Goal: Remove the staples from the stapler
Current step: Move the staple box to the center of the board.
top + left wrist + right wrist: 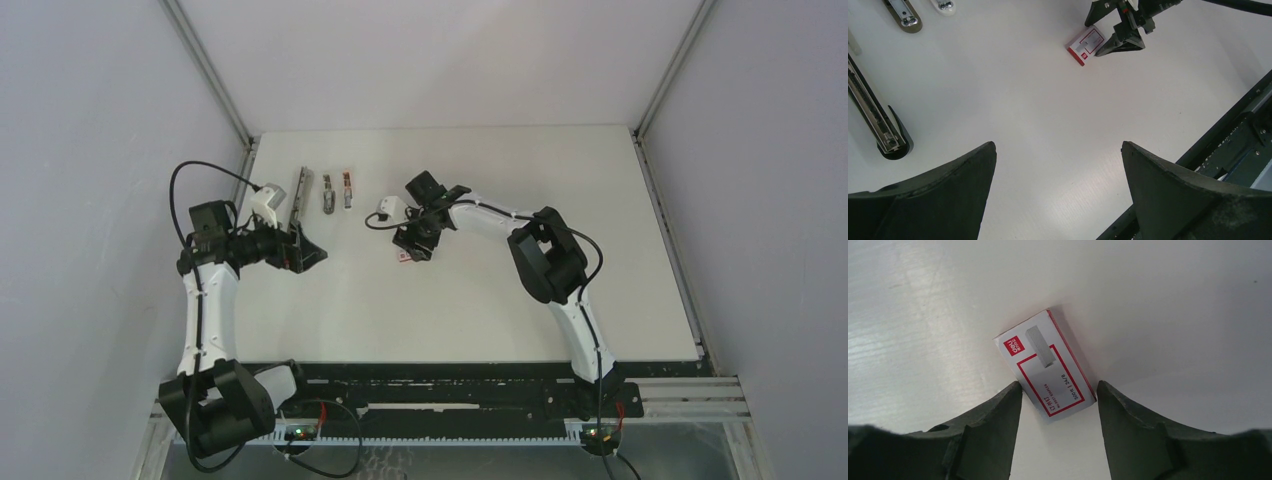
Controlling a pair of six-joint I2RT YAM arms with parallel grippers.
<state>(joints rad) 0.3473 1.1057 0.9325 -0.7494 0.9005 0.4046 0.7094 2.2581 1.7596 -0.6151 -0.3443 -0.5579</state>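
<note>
The right pincer (pixel 1058 387) straddles the near end of a small red-and-white box (pixel 1040 360), one finger at each side; whether it is clamping the box cannot be told. The left pincer (pixel 1058 150) gapes wide, holding nothing. The opened stapler (pixel 875 117) lies just beside its left finger; whether staples sit inside cannot be told.

I record a small flat red-and-white box (pixel 1048 367) lying printed face up on the white table (pixel 500 300). Overhead, it sits at nine o'clock from table centre.
</note>
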